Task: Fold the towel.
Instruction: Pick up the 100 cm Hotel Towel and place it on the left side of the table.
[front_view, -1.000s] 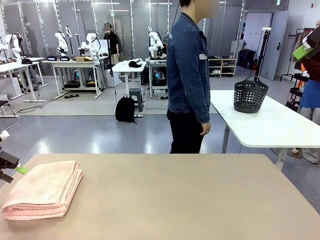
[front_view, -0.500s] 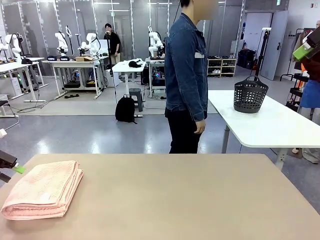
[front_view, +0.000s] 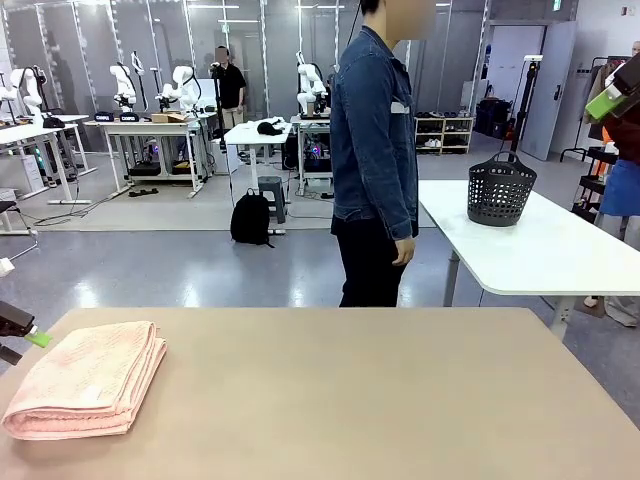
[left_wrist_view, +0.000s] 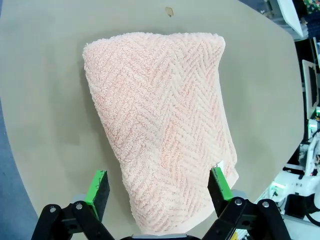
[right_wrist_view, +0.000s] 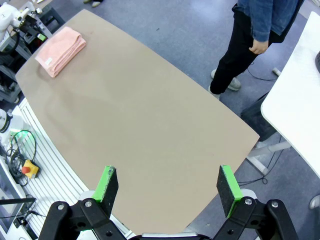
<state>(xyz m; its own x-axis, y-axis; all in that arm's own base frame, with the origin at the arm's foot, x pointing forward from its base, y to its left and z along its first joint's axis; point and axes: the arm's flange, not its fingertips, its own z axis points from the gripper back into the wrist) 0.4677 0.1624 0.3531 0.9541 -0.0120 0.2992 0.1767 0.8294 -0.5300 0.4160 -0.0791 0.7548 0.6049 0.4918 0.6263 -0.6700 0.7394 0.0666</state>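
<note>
The towel (front_view: 85, 380) lies folded in a thick pad at the counter's (front_view: 380, 400) left end, apparently finished. Above the towel, the left claw (left_wrist_view: 159, 186) hangs spread apart, empty; the right claw (right_wrist_view: 167, 184), likewise apart, hovers well clear.

towel (left_wrist_view: 165, 130): light salmon pink, herringbone weave; small white tag (left_wrist_view: 218, 165)
tabletop (front_view: 380, 400): plain tan
left end effector (left_wrist_view: 159, 187): black, green pads
right end effector (right_wrist_view: 167, 191): black, green pads
person's jacket (front_view: 372, 130): blue denim
basket (front_view: 500, 190): dark lattice
</note>
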